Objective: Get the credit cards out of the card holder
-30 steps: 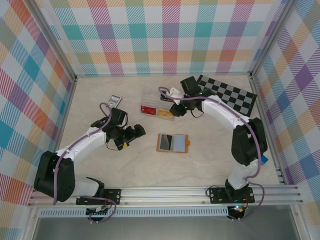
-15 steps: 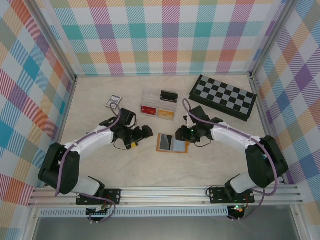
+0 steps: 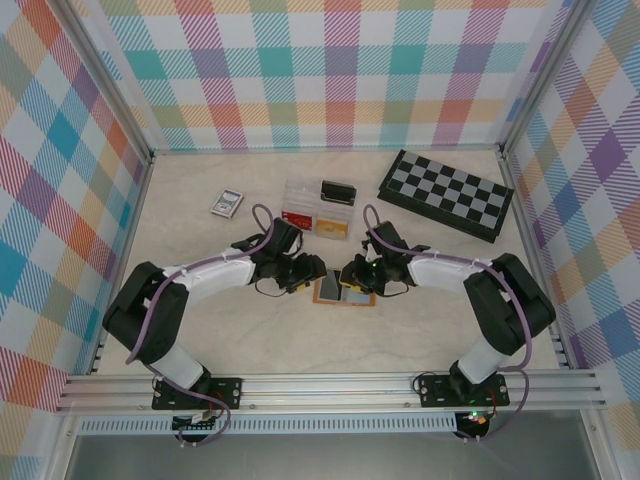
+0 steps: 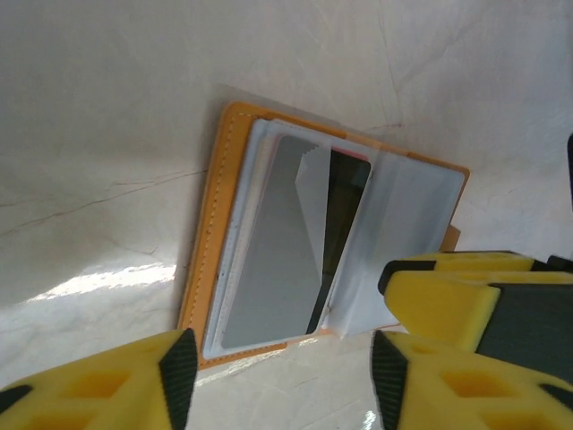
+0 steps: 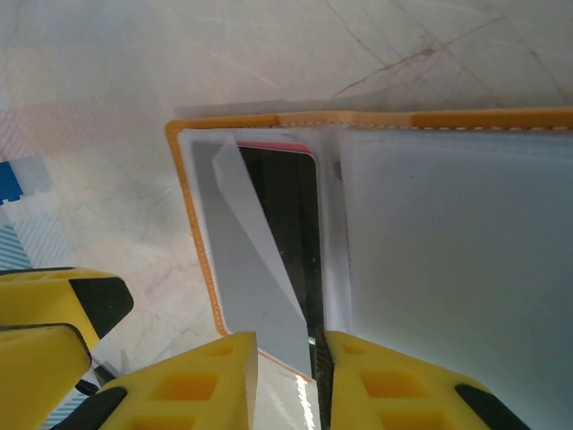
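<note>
Orange-tan and folded open flat, card holder at mid-table in the top view, wedged between left gripper and right gripper, both crowding its far edge from opposite sides. Probably 2 arms on 1 small wallet so that 1 can pin it while the other draws a card. Well apart behind: chessboard and clear plastic box. Too small from up here to judge either claw.

From the left wrist: own jaws plainly apart, nothing between them, set either side of the holder's short end. Dark glossy card tucked under a clear sleeve, a lifted flap slanting across it. Right gripper's yellow fingers resting at that sleeve's edge.

From the right wrist: own jaws nearly together, astride the card's bottom corner beside the fold (pinch or near miss, cannot tell). Gives what the top view lacks: a pink sliver peeking past the card's top, likely a 2nd card. Nothing drawn out yet.
</note>
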{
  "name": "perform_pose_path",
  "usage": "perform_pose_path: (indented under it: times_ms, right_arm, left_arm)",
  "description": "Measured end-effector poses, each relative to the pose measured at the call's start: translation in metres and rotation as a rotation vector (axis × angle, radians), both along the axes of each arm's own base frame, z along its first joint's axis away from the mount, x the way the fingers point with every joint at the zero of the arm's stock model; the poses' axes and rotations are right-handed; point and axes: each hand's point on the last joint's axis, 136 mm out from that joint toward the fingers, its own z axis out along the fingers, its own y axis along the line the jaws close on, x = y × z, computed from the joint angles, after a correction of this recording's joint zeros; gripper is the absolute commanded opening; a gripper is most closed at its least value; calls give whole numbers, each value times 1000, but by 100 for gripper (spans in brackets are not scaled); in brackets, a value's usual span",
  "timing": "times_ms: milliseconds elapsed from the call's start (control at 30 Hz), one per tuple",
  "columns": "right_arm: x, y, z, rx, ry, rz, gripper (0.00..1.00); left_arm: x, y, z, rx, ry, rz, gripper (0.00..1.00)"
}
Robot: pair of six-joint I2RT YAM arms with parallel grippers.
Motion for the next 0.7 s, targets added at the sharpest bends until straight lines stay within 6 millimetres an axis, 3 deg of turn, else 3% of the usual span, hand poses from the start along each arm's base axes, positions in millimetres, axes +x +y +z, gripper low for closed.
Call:
perform_pose_path:
  times_ms: [100,333,700]
  right_arm:
    - [3,0,-1,-9,-1,-8,23]
    - [11,3,0,-19,-13,-9,22]
    - [13,4,-12,-48,11,1,22]
  left_arm:
    - [0,-4,-6,5,16,0,43]
    - [6,-12,-15,8,43,-2,23]
    - [10,-19,-31,0,69,-9,17]
